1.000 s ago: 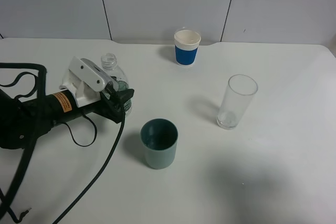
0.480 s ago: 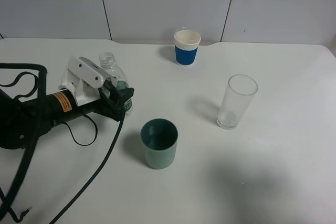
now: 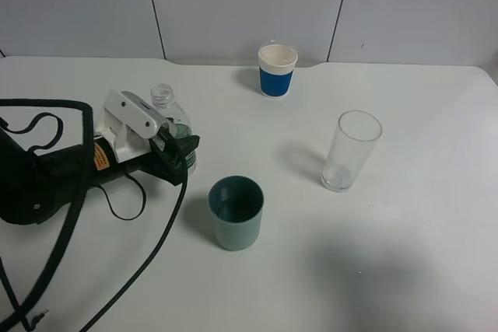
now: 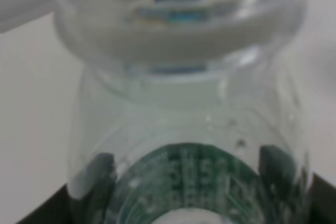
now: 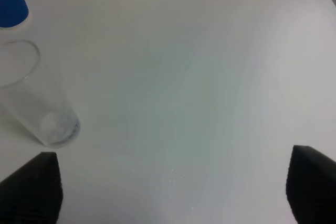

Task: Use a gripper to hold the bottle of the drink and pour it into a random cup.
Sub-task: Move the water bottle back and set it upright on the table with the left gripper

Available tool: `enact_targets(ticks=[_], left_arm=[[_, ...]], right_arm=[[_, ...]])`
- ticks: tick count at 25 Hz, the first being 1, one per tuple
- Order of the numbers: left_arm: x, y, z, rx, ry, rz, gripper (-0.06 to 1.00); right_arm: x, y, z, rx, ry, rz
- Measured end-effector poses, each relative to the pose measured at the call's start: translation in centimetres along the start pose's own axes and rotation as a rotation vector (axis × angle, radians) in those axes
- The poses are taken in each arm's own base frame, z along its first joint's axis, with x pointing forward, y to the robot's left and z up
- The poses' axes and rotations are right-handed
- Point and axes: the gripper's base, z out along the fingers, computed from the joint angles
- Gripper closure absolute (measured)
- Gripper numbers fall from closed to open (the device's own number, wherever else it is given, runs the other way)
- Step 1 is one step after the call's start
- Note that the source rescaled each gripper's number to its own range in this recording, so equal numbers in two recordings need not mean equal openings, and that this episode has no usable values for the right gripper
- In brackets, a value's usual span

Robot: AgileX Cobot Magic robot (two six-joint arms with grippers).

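Gripping the uncapped bottle (image 3: 167, 110) at its green label, the left gripper (image 3: 177, 148) has its jaws clamped on it, upright, left of the teal cup (image 3: 236, 212); carrying over and pouring remain.

- A lab or test bench, by the look of it.
- Bare white surface (image 3: 405, 270).
- Plain grey panelled wall (image 3: 241, 5).
- Robot arm (image 3: 54, 180) with trailing black cable (image 3: 148, 250).
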Motion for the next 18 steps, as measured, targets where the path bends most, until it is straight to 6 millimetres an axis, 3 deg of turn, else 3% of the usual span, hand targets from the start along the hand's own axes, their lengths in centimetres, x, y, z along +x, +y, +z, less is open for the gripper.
enact_targets(ticks=[15, 18], left_arm=[[-0.01, 0.00, 0.00, 0.000, -0.002, 0.001, 0.94], [-0.01, 0.00, 0.00, 0.000, -0.002, 0.002, 0.84]], right_arm=[[0.00, 0.00, 0.00, 0.000, 0.000, 0.000], [0.00, 0.00, 0.00, 0.000, 0.000, 0.000]])
